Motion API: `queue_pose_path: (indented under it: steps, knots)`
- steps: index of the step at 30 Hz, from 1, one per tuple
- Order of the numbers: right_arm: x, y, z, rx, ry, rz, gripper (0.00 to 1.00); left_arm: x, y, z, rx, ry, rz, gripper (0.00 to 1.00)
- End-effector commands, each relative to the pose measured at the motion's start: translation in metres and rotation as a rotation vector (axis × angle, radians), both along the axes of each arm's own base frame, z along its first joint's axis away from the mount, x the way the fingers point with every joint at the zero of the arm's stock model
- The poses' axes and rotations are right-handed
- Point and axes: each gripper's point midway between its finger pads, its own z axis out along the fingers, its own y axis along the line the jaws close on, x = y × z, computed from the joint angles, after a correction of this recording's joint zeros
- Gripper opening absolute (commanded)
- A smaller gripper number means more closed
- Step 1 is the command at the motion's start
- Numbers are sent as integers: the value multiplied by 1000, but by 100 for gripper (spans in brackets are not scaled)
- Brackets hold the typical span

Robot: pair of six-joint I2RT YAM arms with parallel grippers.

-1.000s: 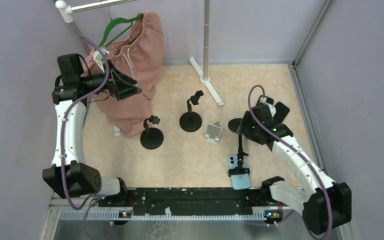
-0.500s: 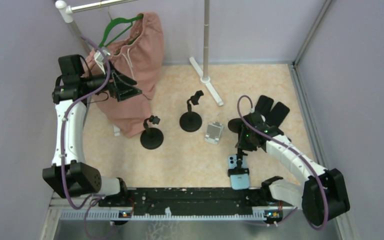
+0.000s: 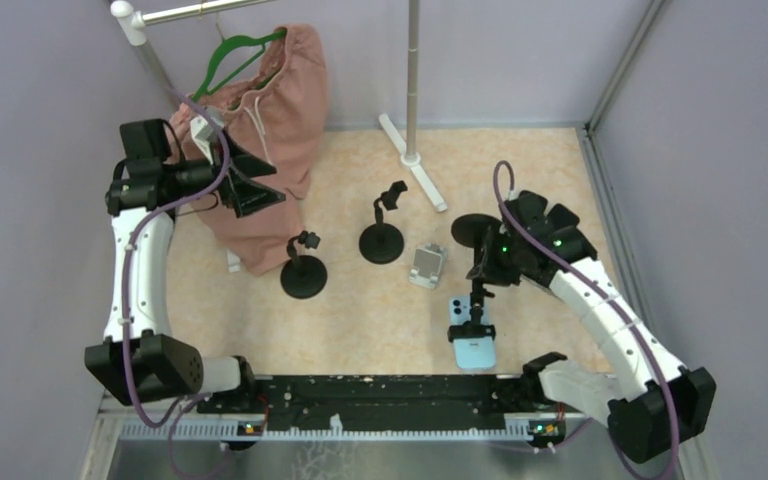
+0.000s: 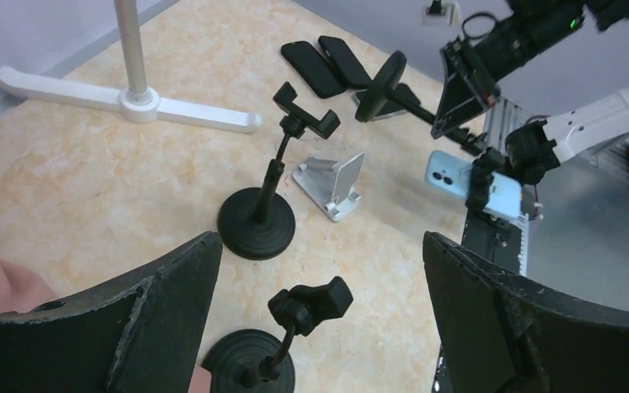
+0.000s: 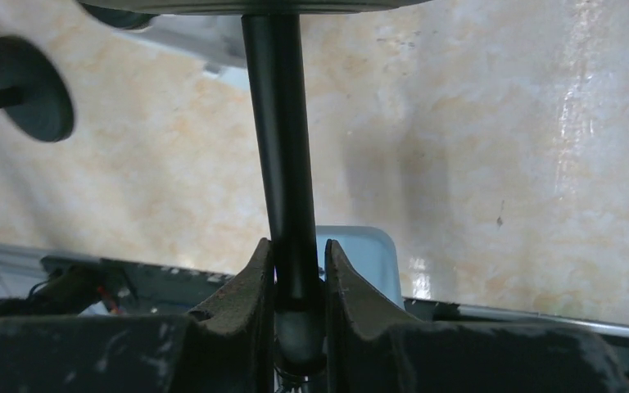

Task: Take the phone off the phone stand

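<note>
**Phone clamped, stand tipped in right tool**

The light-blue phone (image 3: 474, 352) sat gripped in the clamp of the black phone stand (image 3: 476, 231), at the counter's near edge beside the arm rail (image 3: 360, 392). The stand was tilted over, its disc base on edge rather than flat. The right tool (image 5: 297, 255) was pinched narrow on the stand's stem. The left tool (image 4: 319, 246) hung wide, holding nothing, up by the pink garment (image 3: 270, 110) on a green hanger (image 3: 235, 55).

Counter (image 3: 360, 320): beige, marbled, with lilac walls (image 3: 520, 50) around it. Also on it were two bare black stands (image 3: 303, 272), a silver folding stand (image 3: 427, 265), three dark phones (image 4: 328, 64) lying flat and a white pole foot (image 3: 415, 165).
</note>
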Motion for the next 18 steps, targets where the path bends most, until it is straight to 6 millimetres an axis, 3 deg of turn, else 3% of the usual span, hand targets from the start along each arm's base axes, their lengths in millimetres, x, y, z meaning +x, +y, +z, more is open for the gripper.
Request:
queue_pose_path:
  steps: [1,4,8,12,18]
  knots:
    - [-21,20,75,157,-37,68,0,-30,-16,4,30,-238,-138,99]
    - [-34,42,100,276,25,145,0,-43,-36,2,127,-429,-200,99]
    - [-37,74,122,376,127,270,0,-61,-65,-10,314,-692,-305,99]
    - [-45,115,139,437,245,422,0,-69,-75,1,357,-828,-361,99]
    - [-55,160,175,491,345,633,0,-109,-110,-2,449,-1023,-535,99]
